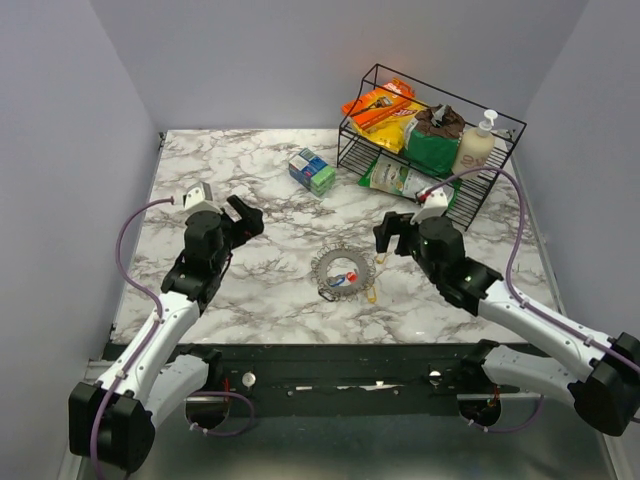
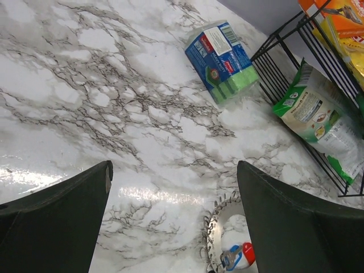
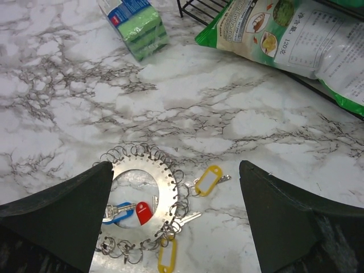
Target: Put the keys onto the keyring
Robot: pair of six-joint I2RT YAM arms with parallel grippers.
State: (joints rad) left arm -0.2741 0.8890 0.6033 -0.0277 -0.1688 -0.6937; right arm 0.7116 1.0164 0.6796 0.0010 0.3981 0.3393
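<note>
From the overhead camera I see the keyring (image 1: 328,262) lying flat on the marble table (image 1: 250,290), a little right of centre in the frame, between the two arms and nearer the right one. My right wrist camera looks down on it: a silvery band fringed all round with small wire loops, sitting in the lower left of that view. Inside its opening lie the blue key (image 3: 116,212) and the red key (image 3: 144,211), side by side. A yellow key (image 3: 207,180) lies just outside the band to its right, and a second yellow key (image 3: 166,255) sits at the band's lower edge, close to the bottom of the frame. I cannot tell whether either is hooked onto a loop. The right gripper (image 3: 175,170) has its jaws spread wide with nothing between them, the ring showing in the gap. The left gripper (image 2: 174,173) is spread just as wide and holds nothing. In its view only part of the ring shows at the bottom edge, right of centre, with bare marble ahead. Toward the top of the overhead frame a blue and green sponge pack (image 1: 312,170) lies on the table. To its right stands a black wire rack (image 1: 352,150) holding orange packets (image 1: 378,105) and a soap bottle (image 1: 478,143), with a green and white bag (image 1: 400,180) at its lower front.
</note>
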